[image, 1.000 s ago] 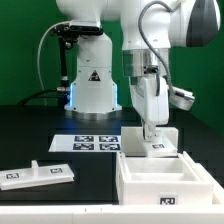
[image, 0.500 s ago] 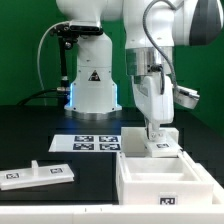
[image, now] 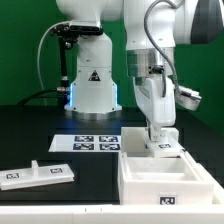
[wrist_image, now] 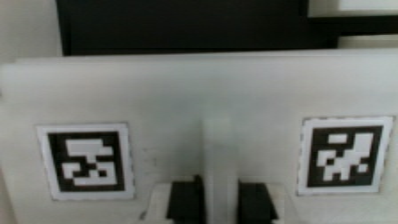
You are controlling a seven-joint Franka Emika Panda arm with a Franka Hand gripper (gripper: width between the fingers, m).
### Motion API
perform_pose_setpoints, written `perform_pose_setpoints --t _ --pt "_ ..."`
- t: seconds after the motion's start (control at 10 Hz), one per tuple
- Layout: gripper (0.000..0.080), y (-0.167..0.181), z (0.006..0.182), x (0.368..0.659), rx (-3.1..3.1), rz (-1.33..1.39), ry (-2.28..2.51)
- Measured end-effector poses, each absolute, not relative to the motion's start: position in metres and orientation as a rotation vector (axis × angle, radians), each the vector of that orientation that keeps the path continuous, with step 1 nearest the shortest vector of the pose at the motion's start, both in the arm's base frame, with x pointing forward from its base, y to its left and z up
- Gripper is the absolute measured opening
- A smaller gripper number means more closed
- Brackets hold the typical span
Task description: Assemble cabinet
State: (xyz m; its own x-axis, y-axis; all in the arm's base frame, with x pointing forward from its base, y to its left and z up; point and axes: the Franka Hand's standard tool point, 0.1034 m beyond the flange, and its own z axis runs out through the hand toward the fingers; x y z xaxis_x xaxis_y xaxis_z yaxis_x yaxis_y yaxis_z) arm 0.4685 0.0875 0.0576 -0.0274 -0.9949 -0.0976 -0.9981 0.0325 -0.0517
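End effector state: the end effector point(image: 156, 138) point(wrist_image: 210, 203) points straight down with its fingers point(wrist_image: 175, 205) pressed almost together. Only a pale sliver shows between them, and I cannot tell whether that is a thin edge being pinched or just the surface below.
Directly under the tips: a white tagged panel point(image: 163, 148) point(wrist_image: 205, 100) of the cabinet, at or just short of touching. Neither view shows the contact clearly.
Panel's long axis: in the wrist view one tag sits out beyond each finger, so the panel's length seems to run along the line joining the two fingers, not across it.
Relation that matters: the part is below the tips, centred on them, and nowhere off to a side. I judge that any coming move works along the vertical, pressing down or lifting clear, with little sideways correction needed.
Just in front of the tips, toward the camera: the cabinet box point(image: 150, 184), open at the top, one tag on its near wall. The tagged panel stands at its far rim.
Left of the end effector, near: the marker board point(image: 97, 143), flat on the dark worktop point(image: 30, 135).
Well off, toward the exterior view's left: a loose panel point(image: 35, 174), lying flat, apart from the box.
Farthest behind: the robot base point(image: 92, 85).
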Motion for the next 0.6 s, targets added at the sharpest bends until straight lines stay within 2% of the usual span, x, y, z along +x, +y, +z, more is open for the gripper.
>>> perform_pose_setpoints --t 0.6 --pt "0.0064 0.0873 0.0570 0.4685 -2.115 0.052 2.180"
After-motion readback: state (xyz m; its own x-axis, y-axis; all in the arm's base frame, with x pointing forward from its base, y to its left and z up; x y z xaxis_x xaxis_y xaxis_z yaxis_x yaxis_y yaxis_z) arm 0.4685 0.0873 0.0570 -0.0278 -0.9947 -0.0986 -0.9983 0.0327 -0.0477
